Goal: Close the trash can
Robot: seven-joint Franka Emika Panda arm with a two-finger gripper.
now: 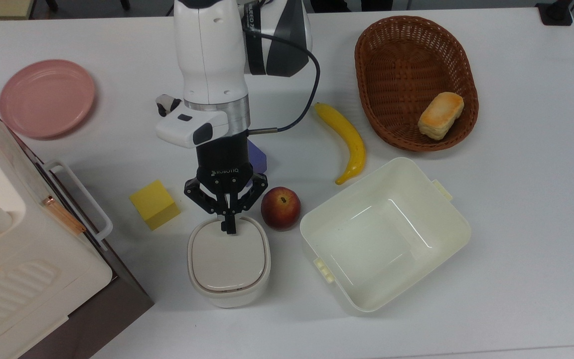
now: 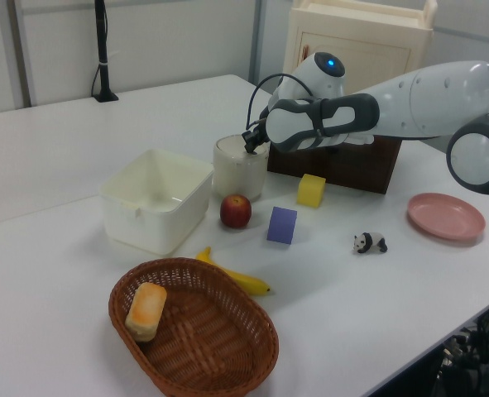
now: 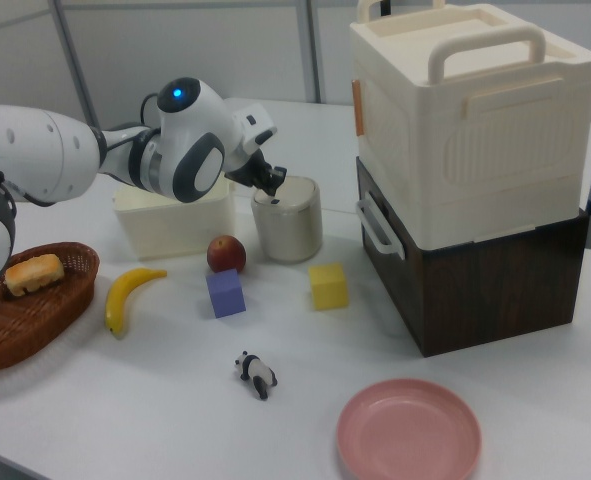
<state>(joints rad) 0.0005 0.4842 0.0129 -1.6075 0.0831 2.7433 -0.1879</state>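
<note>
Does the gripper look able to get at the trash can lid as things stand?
Probably yes: the gripper is already over the trash can, its shut fingers at the lid's edge. Nothing lies between them; the apple sits beside the can.
</note>
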